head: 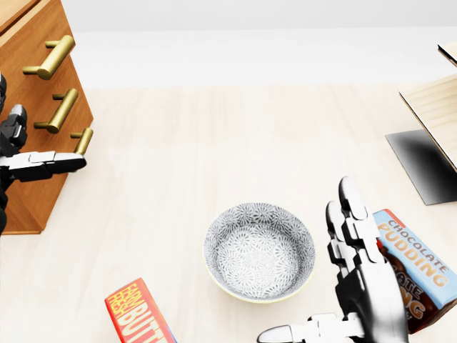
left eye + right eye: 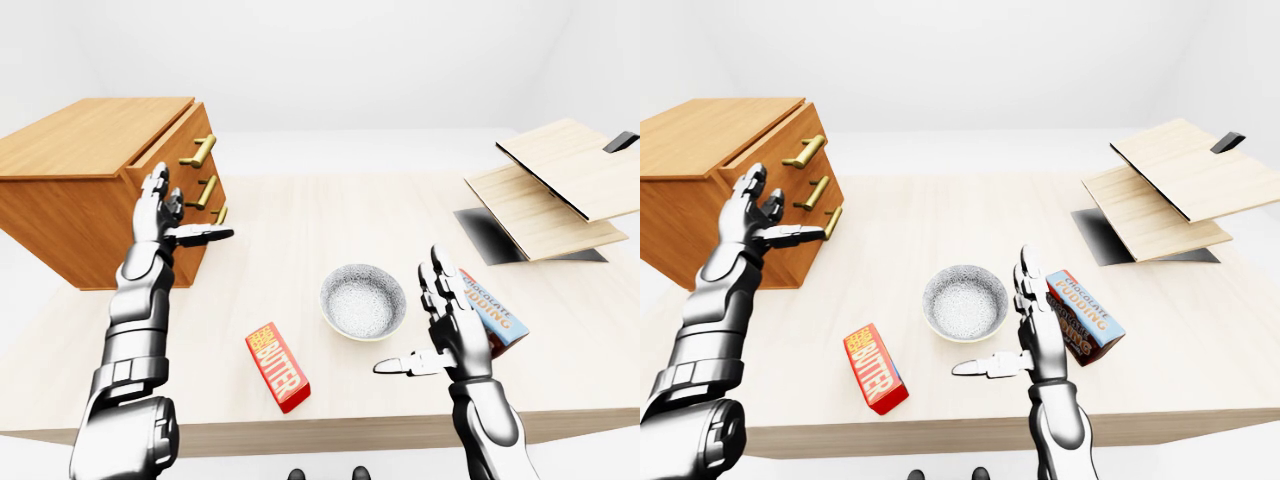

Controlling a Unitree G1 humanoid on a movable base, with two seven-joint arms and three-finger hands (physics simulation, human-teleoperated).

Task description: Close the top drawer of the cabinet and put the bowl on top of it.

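Note:
A wooden cabinet (image 2: 85, 185) stands at the left of the table; its top drawer (image 2: 170, 142) with a brass handle (image 2: 199, 151) juts out a little beyond the two below. My left hand (image 2: 170, 222) is raised, open, right by the drawer fronts, thumb pointing right. A grey patterned bowl (image 2: 363, 301) rests upright near the table's middle. My right hand (image 2: 430, 325) hovers open just right of the bowl, palm toward it, touching nothing.
A red butter box (image 2: 277, 366) lies left of the bowl near the table's near edge. A chocolate pudding box (image 2: 495, 315) lies behind my right hand. Tilted wooden boards (image 2: 560, 185) over a dark patch sit at the right.

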